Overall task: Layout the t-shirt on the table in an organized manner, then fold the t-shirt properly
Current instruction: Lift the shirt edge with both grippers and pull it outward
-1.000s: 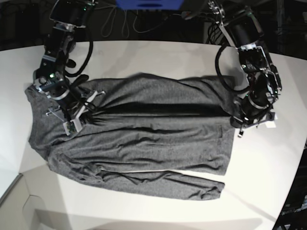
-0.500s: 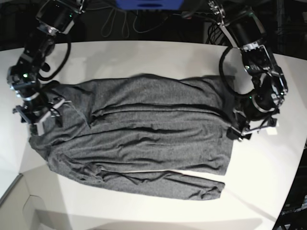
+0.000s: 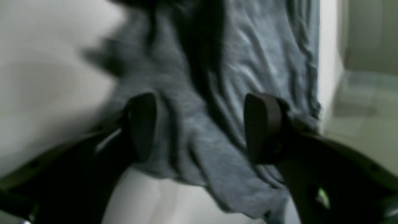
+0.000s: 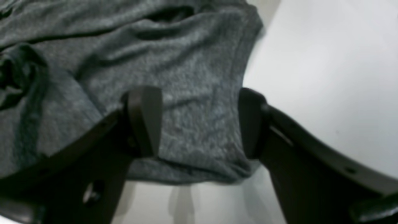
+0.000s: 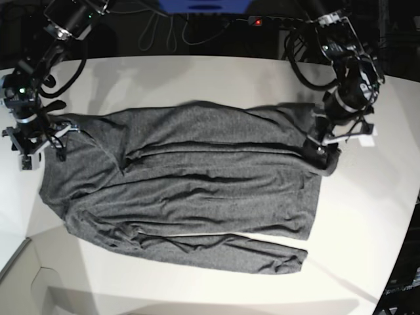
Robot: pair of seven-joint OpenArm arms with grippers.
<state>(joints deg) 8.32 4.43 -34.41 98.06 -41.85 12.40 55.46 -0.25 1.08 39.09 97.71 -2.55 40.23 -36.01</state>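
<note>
The dark grey t-shirt point(image 5: 197, 184) lies spread across the white table point(image 5: 197, 79), wrinkled, with a fold ridge along its upper half and a sleeve trailing toward the front. In the base view my right gripper point(image 5: 38, 146) hovers over the shirt's left end. Its fingers point(image 4: 144, 121) stand open over the cloth point(image 4: 192, 71), with nothing between them. My left gripper point(image 5: 323, 156) is at the shirt's right end, also open point(image 3: 202, 127), with the hem point(image 3: 217, 174) lying loose under its fingers point(image 3: 261, 127).
A blue object point(image 5: 203, 5) and cables sit beyond the table's far edge. The table's curved edge runs down the right side point(image 5: 400, 216). At the lower left the tabletop ends at a pale ledge point(image 5: 20, 275).
Both grippers have opened and let go of the shirt. The right arm has pulled out to the shirt's left end, flattening the bunched cloth there. The left arm has lifted slightly toward the back.
</note>
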